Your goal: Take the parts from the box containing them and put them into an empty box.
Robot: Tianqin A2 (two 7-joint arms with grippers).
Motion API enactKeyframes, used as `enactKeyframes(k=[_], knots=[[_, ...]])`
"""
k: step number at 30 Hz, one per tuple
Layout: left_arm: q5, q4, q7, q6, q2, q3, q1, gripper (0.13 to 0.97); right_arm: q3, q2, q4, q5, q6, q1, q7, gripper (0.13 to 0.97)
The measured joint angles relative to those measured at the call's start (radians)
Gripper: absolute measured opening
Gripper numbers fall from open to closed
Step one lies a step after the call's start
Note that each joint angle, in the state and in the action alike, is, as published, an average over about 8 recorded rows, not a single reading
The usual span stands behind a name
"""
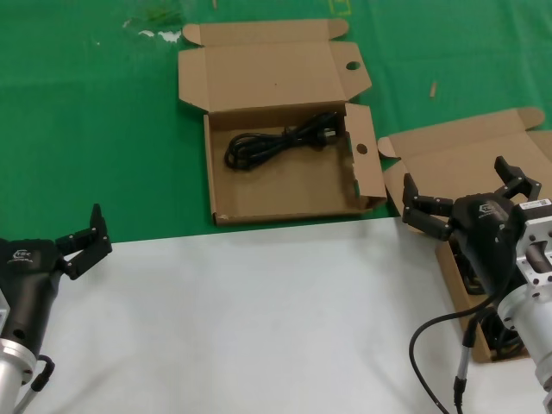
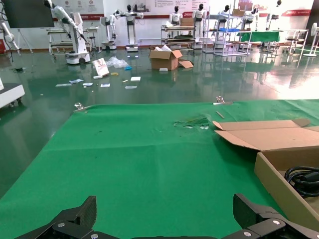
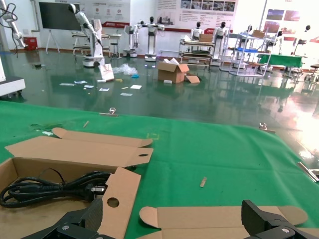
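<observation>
I have the right claw (image 1: 463,197), spread and empty, over the plain box (image 1: 448,155); remaining cables there are mostly hidden. One cable (image 1: 280,141) lies in the holed box (image 1: 285,185). Left claw (image 1: 82,241) spread, parked. Next: descend, pinch.

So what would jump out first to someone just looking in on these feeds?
Probably the open box with round holes in the middle of the green mat, holding one coiled black cable. Next, the right claw, open, hovering over the plain-lidded box at the table's right side, where dark cables show beneath the arm. The left claw waits open over the white surface at near left.
</observation>
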Motion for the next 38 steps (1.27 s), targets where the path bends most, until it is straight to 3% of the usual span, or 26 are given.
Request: enactKeyframes(k=[38], knots=[[0.000,0.000,0.000,0.000,0.000,0.000,0.000,0.966,0.000,0.000,0.000,0.000,0.000,0.000,0.000,0.966]])
